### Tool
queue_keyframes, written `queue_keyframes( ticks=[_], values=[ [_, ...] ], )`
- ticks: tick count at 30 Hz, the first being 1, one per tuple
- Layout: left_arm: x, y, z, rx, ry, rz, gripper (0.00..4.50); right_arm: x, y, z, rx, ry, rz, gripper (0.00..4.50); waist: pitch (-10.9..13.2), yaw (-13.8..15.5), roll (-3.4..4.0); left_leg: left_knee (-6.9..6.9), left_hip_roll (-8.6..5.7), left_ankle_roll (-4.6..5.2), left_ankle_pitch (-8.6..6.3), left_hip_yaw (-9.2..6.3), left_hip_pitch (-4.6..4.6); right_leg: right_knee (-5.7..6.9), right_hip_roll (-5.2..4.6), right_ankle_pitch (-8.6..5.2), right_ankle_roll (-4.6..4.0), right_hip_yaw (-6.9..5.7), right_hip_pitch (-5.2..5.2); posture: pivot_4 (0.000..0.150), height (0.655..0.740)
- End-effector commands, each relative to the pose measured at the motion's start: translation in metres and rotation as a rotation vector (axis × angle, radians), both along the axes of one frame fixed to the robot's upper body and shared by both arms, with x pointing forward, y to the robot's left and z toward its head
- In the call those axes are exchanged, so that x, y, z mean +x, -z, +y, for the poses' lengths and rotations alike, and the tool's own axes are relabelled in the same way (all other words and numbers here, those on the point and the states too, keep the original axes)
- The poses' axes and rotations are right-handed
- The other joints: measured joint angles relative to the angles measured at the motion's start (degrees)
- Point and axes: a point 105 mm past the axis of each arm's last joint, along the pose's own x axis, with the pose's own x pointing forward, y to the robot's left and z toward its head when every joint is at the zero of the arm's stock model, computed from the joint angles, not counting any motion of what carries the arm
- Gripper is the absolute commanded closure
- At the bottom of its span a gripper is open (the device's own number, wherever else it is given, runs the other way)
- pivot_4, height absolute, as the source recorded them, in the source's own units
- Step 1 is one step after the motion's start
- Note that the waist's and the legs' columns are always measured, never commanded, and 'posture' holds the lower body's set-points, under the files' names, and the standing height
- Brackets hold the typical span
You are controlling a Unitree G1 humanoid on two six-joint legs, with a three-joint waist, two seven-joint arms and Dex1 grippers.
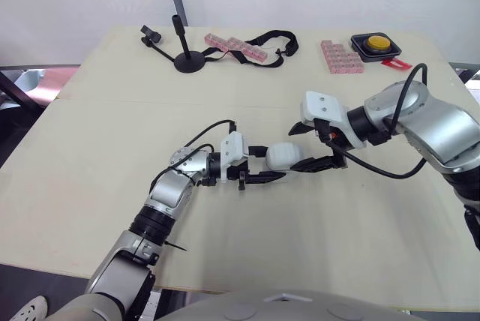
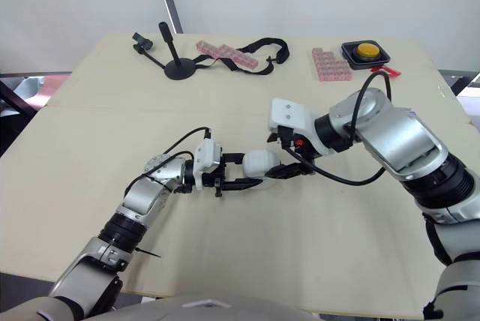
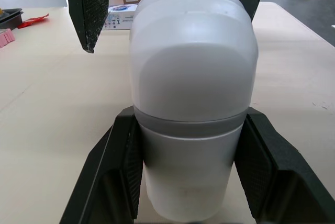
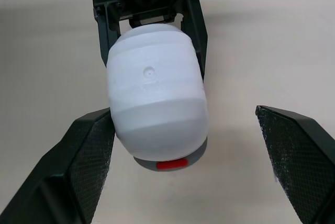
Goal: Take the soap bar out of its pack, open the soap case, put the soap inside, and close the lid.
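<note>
Gripping the white soap case [image 1: 283,156] between its two black fingers, the left end effector [image 1: 271,163] reaches in from the near left and is clenched on the case's sides. The left wrist view shows both pads [image 3: 128,166] pressed against the lower half of the case. The case hangs over the middle of the beige surface [image 1: 112,156], a little toward the right edge, lying lengthwise and pointing at the other arm. It is held clear of the surface.

The lid looks shut: the two rounded halves meet along a grey band [image 3: 191,128]. A small red tab [image 4: 171,165] shows at the end facing the right arm.

The right end effector [image 1: 294,148] comes in from the right edge and straddles that end of the case, its fingers spread wide and grasping nothing. In the right wrist view one finger [image 4: 86,164] sits just beside the case's flank and the other [image 4: 296,161] stands well apart from it.

Along the far edge there is a black stand [image 1: 187,58] toward the left corner. Beside it lie pink pill strips [image 1: 236,47] tangled with a black strap [image 1: 274,38]. A pink block [image 1: 342,56] and a yellow push button [image 1: 379,41] in a black housing sit toward the far right corner.
</note>
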Motion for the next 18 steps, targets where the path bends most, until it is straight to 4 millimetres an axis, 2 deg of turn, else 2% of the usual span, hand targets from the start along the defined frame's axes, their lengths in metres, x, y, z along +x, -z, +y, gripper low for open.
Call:
queue_keyframes(
  ticks=[1, 10, 16, 18],
  values=[
    [0.0, -0.003, 0.004, 0.007, -0.001, -0.019, 2.59, 0.001, -0.015, -0.003, 0.003, -0.006, -0.055, 0.03, 0.0, 0.0, 0.0, 0.0, 0.0, 0.0, 0.0, 0.0, 0.0, 0.0, 0.0, 0.0, 0.0, 0.0, 0.0, 0.15, 0.7096],
    [0.0, -0.002, 0.004, 0.011, -0.005, -0.017, 2.59, -0.005, -0.008, -0.013, -0.013, 0.013, -0.02, 0.03, 0.0, 0.1, 0.0, 0.0, -0.01, 0.0, 0.0, 0.0, 0.0, -0.02, 0.02, 0.0, 0.0, 0.0, 0.01, 0.15, 0.7096],
    [0.001, -0.003, 0.005, 0.009, -0.011, -0.019, 2.59, -0.007, 0.01, -0.039, -0.015, 0.107, 0.012, 0.03, 0.0, 0.6, -0.01, 0.0, -0.02, -0.01, -0.01, 0.0, -0.01, -0.1, 0.02, 0.01, 0.01, 0.03, 0.05, 0.15, 0.7096],
    [0.001, -0.003, 0.006, 0.008, -0.014, -0.019, 2.59, -0.002, 0.014, -0.048, 0.054, 0.169, 0.015, 0.03, 0.0, 0.6, -0.01, 0.0, -0.02, -0.02, -0.01, 0.01, -0.01, -0.15, 0.02, 0.01, 0.01, 0.04, 0.05, 0.15, 0.7096]
  ],
)
